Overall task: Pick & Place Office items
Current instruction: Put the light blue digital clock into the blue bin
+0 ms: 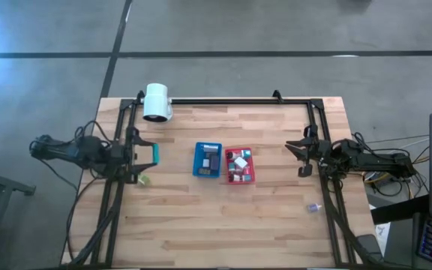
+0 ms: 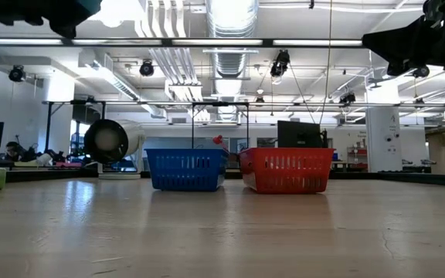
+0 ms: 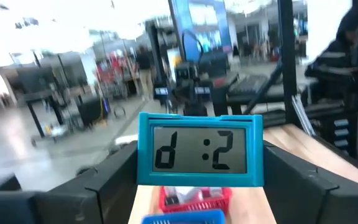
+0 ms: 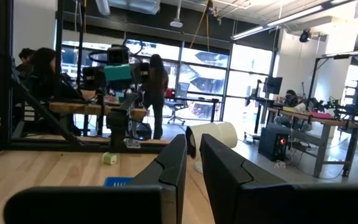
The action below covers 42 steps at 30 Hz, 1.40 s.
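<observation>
The left gripper is holding a small teal-framed rectangular digital clock with a grey display, its two dark fingers pressing on the clock's short ends and lifting it clear of the wooden table at the left side. The clock is looking light and rigid, probably hard plastic; the smooth frame could be slippery, so gripping the short ends, away from the display, seems the safest hold. The right gripper is waiting above the table's right edge, its fingers nearly together and gripping nothing.

Moving outward, one small pale-green block is lying on the table just beside the left gripper, and one tiny pale object is lying near the right arm, too small to identify. In the middle, two slatted plastic baskets are standing side by side: one blue basket, holding what looks like at least four small items, and one red basket, carrying a cluster of small mixed pieces whose number I cannot count exactly. One white cylindrical lamp head is sitting at the far edge. Several people are showing in the room beyond, well away from the table.
</observation>
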{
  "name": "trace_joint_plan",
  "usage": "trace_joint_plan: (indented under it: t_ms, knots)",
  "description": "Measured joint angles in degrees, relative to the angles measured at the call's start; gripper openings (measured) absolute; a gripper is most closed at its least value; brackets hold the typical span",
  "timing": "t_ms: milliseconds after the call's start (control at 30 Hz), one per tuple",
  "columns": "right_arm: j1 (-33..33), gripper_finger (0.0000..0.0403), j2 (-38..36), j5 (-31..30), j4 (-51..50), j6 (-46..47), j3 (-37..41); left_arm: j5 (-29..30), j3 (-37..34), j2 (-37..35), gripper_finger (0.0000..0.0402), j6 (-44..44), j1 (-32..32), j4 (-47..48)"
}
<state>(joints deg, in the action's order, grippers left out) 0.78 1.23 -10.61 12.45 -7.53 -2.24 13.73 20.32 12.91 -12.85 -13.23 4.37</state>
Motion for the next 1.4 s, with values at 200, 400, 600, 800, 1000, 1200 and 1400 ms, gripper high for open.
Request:
trace_joint_plan:
  t_ms: [200, 400, 600, 800, 1000, 1200, 1400]
  knots:
    - [0.0, 0.0043, 0.0, 0.0, 0.0, -0.5, 0.1, 2.3, -8.3, -6.7, 0.0283, -5.5, 0.3, -8.5]
    - [0.0, 0.0043, 0.0, 0.0, 0.1, -1.7, 0.2, 1.9, -12.3, -9.8, 0.0283, -9.3, 1.6, -12.8]
    - [0.0, 0.0043, 0.0, 0.0, 0.1, -0.6, 0.2, -2.2, -12.9, -10.8, 0.0283, -8.4, 2.2, -8.8]
    - [0.0, 0.0043, 0.2, 0.0, 0.1, 0.6, 0.2, -2.2, -13.3, -12.1, 0.0283, -6.4, 4.3, -4.5]
    - [0.0, 0.0043, 1.3, 0.0, 0.0, 0.9, 0.2, -3.5, -15.3, -12.9, 0.0283, -5.4, 7.0, -3.5]
    - [0.0, 0.0043, 2.8, -0.1, 0.0, -0.3, 0.2, -4.1, -17.7, -13.0, 0.0283, -5.5, 9.5, -3.5]
    - [0.0, 0.0043, 3.4, -3.3, 0.3, -1.1, 0.2, -7.3, -19.4, -12.9, 0.0283, -6.0, 12.9, -4.3]
